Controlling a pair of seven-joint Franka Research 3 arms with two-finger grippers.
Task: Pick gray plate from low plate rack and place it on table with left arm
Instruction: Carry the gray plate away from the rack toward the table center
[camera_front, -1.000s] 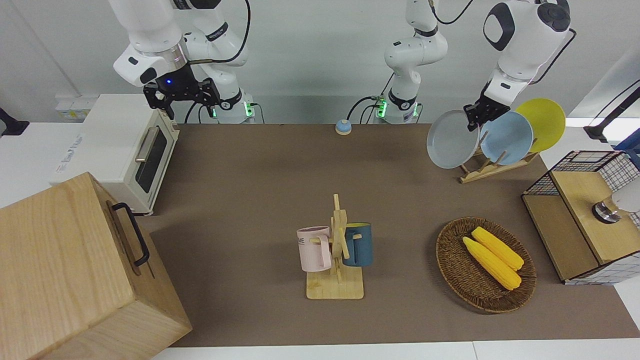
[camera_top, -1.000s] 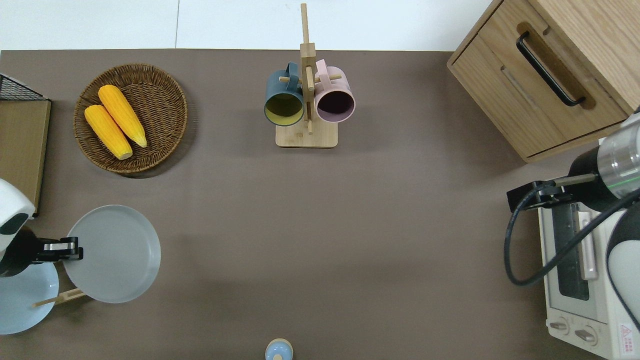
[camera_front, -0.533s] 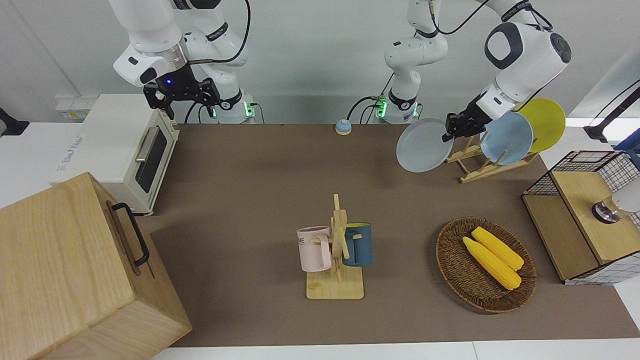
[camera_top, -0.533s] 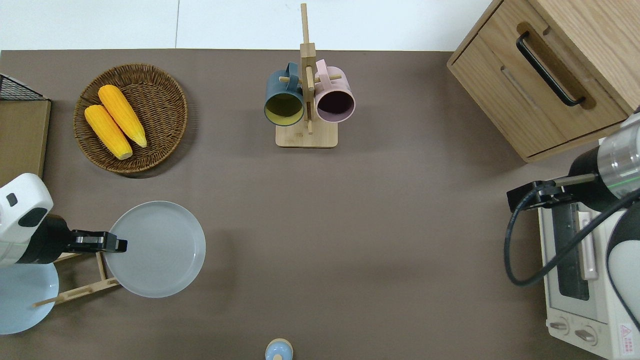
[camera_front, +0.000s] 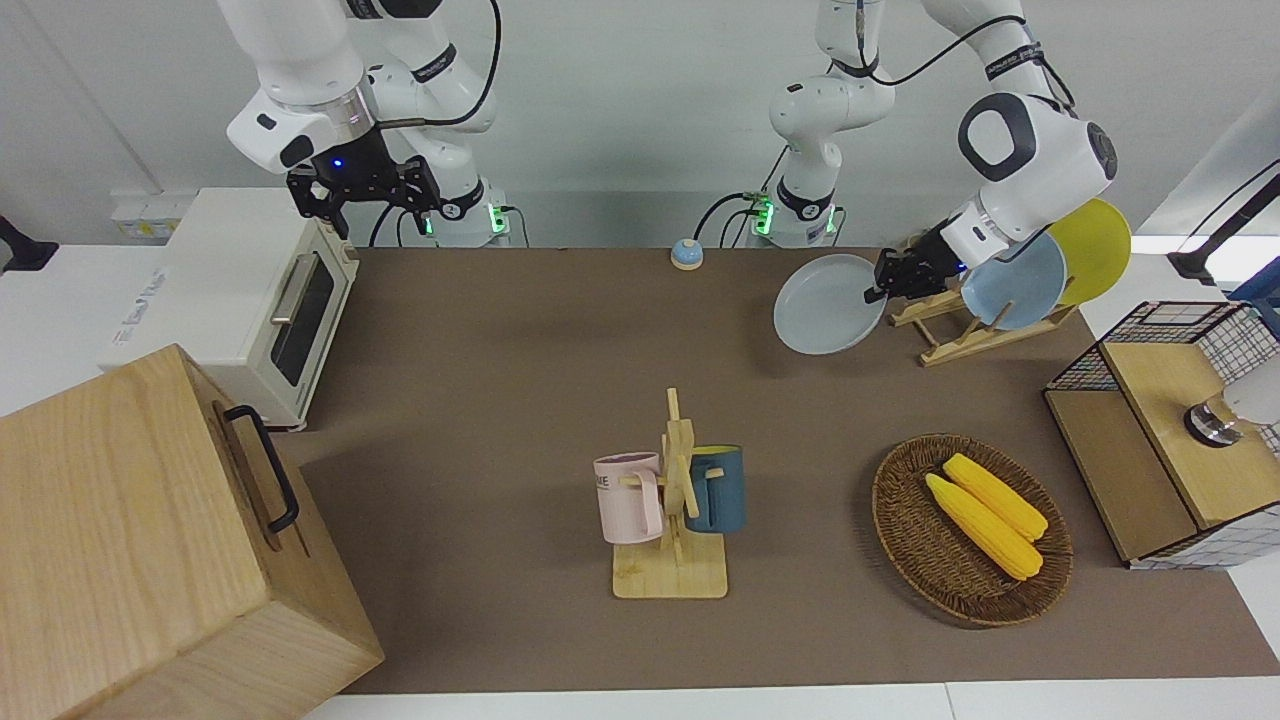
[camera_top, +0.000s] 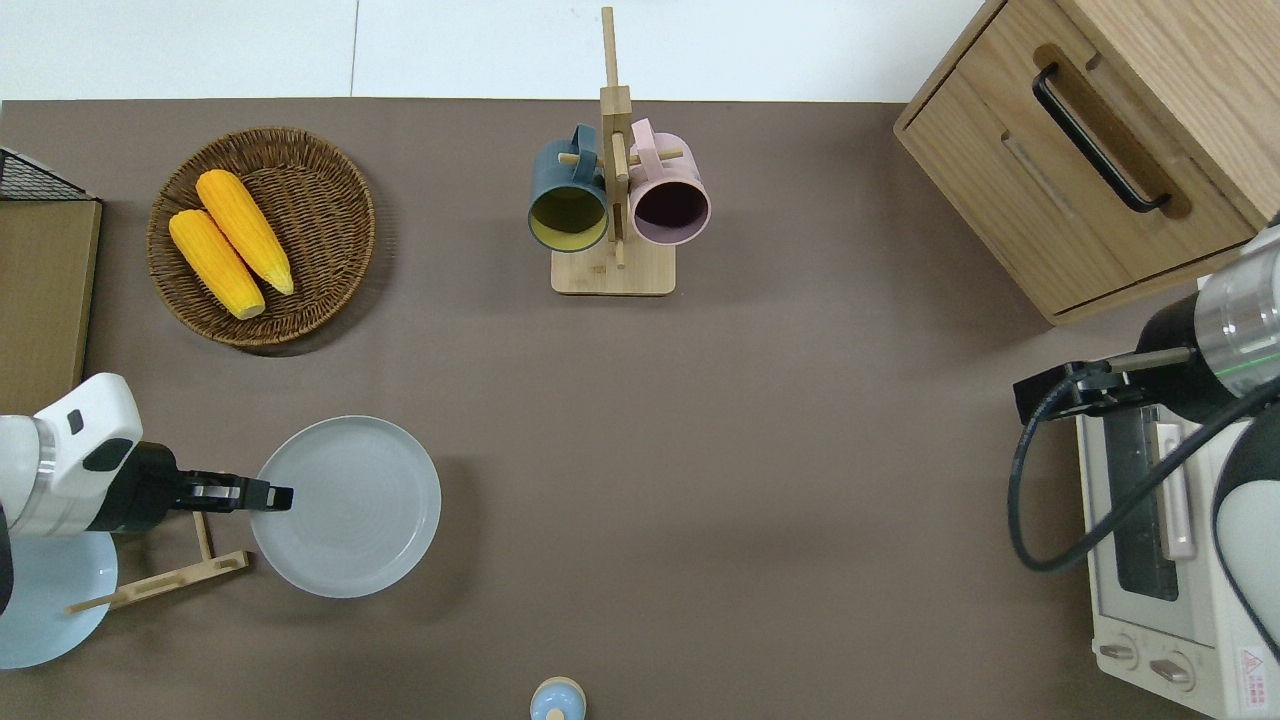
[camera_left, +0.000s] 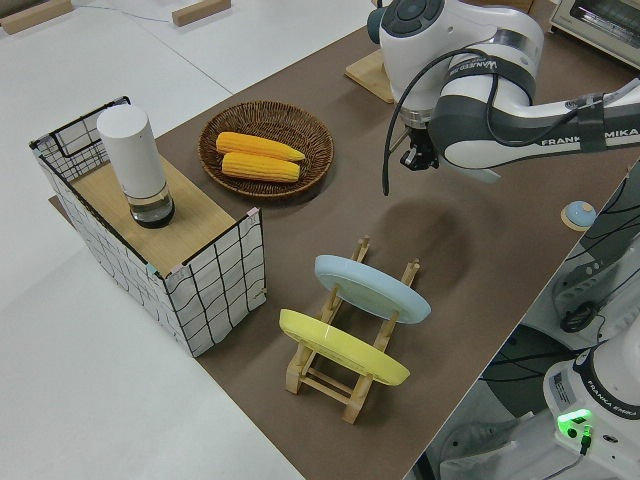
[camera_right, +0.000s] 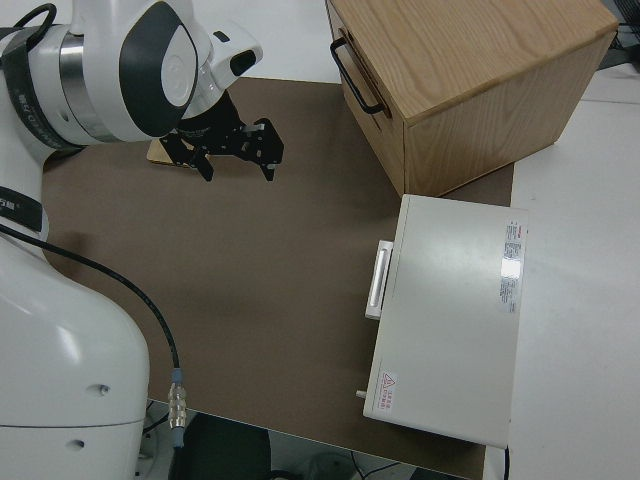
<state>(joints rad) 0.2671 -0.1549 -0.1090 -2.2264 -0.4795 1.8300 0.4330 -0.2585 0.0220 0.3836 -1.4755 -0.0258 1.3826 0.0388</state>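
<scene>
My left gripper (camera_front: 878, 285) is shut on the rim of the gray plate (camera_front: 826, 320) and holds it steeply tilted a little above the table (camera_front: 520, 330). In the overhead view the left gripper (camera_top: 270, 497) and the gray plate (camera_top: 348, 508) are over bare mat beside the low plate rack (camera_top: 160, 580), toward the table's middle. The low plate rack (camera_front: 962, 335) holds a light-blue plate (camera_front: 1015, 285) and a yellow plate (camera_front: 1095, 245). In the left side view the arm hides the gray plate. My right gripper (camera_right: 238, 165) is open and parked.
A wicker basket (camera_front: 900, 530) with two corn cobs lies farther from the robots than the rack. An upright mug stand (camera_front: 675, 500) with two mugs stands mid-table. A wire-mesh box (camera_front: 1160, 430), a wooden cabinet (camera_front: 130, 540), a toaster oven (camera_front: 250, 290) and a small bell (camera_front: 686, 254) line the edges.
My left gripper has carried the gray plate off the rack toward the table's middle, lowering it and tilting it. The right arm has not moved.
</scene>
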